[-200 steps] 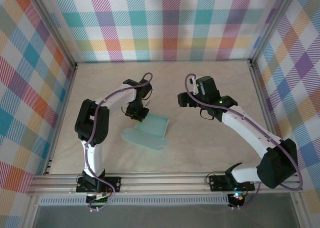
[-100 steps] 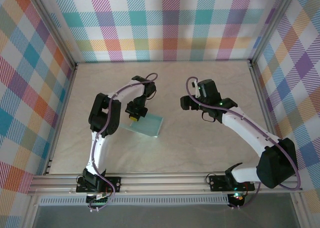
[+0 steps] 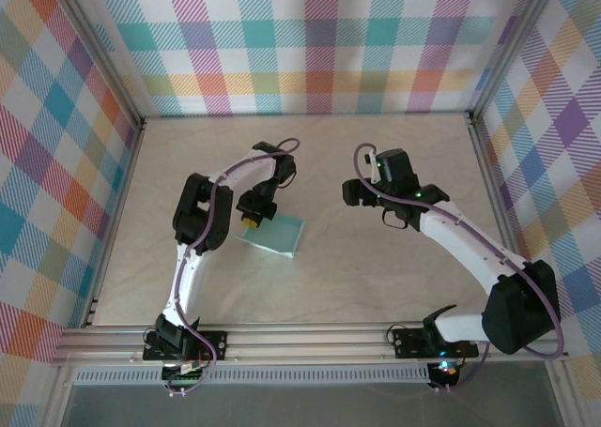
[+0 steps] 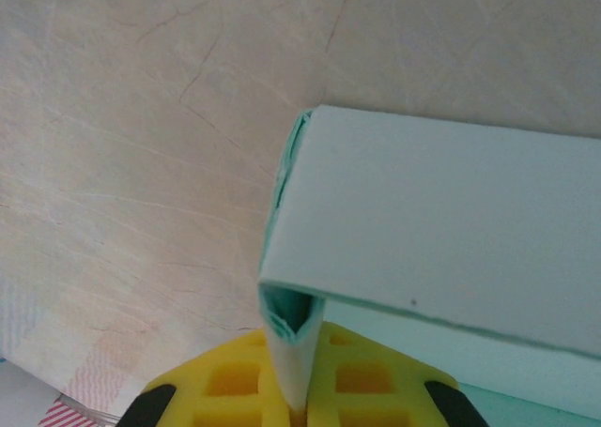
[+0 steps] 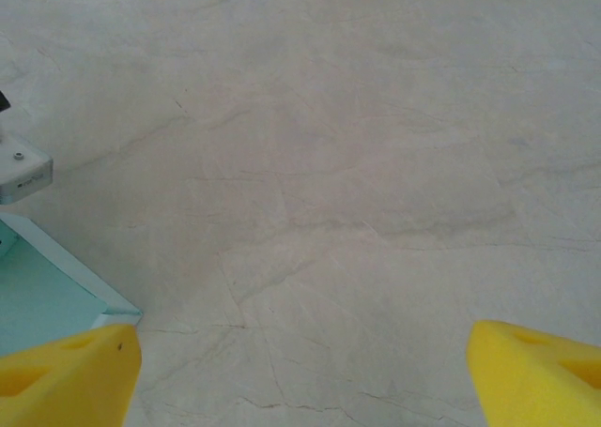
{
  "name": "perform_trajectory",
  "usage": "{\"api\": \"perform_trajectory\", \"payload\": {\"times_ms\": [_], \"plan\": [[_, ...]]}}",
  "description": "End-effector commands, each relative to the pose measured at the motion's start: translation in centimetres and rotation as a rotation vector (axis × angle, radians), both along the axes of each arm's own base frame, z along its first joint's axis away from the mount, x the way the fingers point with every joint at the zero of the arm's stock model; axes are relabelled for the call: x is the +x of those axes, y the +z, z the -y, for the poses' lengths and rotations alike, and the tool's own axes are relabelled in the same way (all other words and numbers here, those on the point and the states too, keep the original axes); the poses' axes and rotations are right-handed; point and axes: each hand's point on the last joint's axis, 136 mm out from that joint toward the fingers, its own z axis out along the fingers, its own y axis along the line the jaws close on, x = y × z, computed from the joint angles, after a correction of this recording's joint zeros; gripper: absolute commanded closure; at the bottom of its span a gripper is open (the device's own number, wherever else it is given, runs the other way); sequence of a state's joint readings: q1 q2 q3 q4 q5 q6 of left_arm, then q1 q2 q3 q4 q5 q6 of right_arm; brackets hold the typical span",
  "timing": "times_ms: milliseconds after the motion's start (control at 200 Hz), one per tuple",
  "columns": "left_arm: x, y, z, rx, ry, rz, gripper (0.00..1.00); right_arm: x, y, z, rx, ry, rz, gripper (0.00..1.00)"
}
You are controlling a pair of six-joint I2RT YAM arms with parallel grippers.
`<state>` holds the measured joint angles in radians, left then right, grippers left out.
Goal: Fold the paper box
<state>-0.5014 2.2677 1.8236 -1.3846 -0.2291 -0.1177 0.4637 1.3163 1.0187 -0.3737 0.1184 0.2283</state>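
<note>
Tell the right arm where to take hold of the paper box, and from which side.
Take the paper box by its free right-hand edge, opposite the side that the left gripper pinches. Come in low from the right, where the open right gripper hovers. The card stands folded into a shallow open tray on the table, so only that thin edge would likely fit between the fingers.

On the pale marbled worktop (image 3: 376,277), ringed by plaid walls (image 3: 310,42), the mint-blue paper box (image 3: 277,235) lies left of centre with the left gripper (image 3: 252,217) touching its left far edge, while the right gripper (image 3: 349,192) hangs over bare surface well apart to the right.
</note>
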Motion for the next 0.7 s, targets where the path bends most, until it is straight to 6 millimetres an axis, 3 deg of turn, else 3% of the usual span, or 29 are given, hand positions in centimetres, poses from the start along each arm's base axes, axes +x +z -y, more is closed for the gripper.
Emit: {"api": "perform_trajectory", "payload": {"times_ms": [0,85,385,695], "plan": [[1.1,-1.0,0.6,-0.024,-0.008,0.056,0.84,0.0,1.5,0.0,0.022,0.013,0.048,0.11],[1.1,-0.1,0.5,-0.033,-0.008,0.073,0.75,-0.2,1.2,0.1,0.014,0.013,0.038,0.11],[1.3,4.3,0.2,-0.052,-0.006,0.153,0.61,-0.2,1.1,0.3,0.008,0.01,0.042,0.11],[2.3,10.6,-1.1,-0.056,0.022,0.38,0.29,-0.2,0.9,-0.6,0.034,0.046,0.026,0.11]]}}
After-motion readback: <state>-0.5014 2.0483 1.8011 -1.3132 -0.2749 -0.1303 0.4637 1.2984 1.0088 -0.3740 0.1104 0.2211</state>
